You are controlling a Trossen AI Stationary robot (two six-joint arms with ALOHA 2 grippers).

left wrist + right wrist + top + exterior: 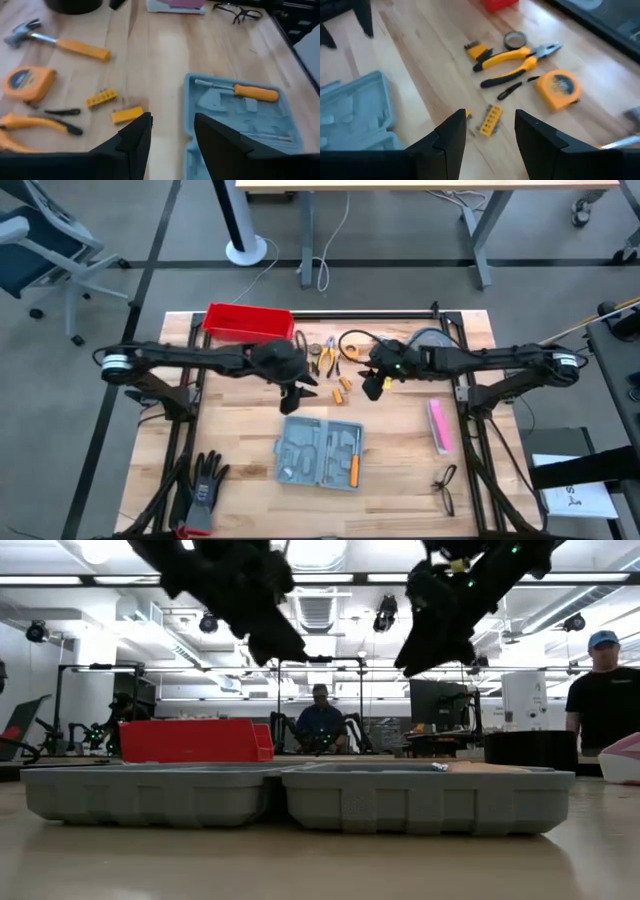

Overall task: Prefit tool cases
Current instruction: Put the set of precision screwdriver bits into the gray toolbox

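The grey-blue tool case (320, 452) lies open and flat on the wooden table, both halves (300, 795) resting on their outer shells. An orange-handled screwdriver (255, 92) sits in one half. My left gripper (297, 400) hangs above the table just beyond the case's far left corner, open and empty (172, 142). My right gripper (372, 388) hangs above the table beyond the case's far right corner, open and empty (490, 137). A yellow bit holder (490, 120) lies on the table below the right gripper, apart from it.
Loose tools lie beyond the case: hammer (60, 45), tape measure (27, 82), yellow pliers (515, 57), a second yellow bit holder (127, 115). A red bin (247, 320) stands far left. Black gloves (205, 485), a pink item (440, 425) and glasses (445, 490) lie nearer. People show behind the table.
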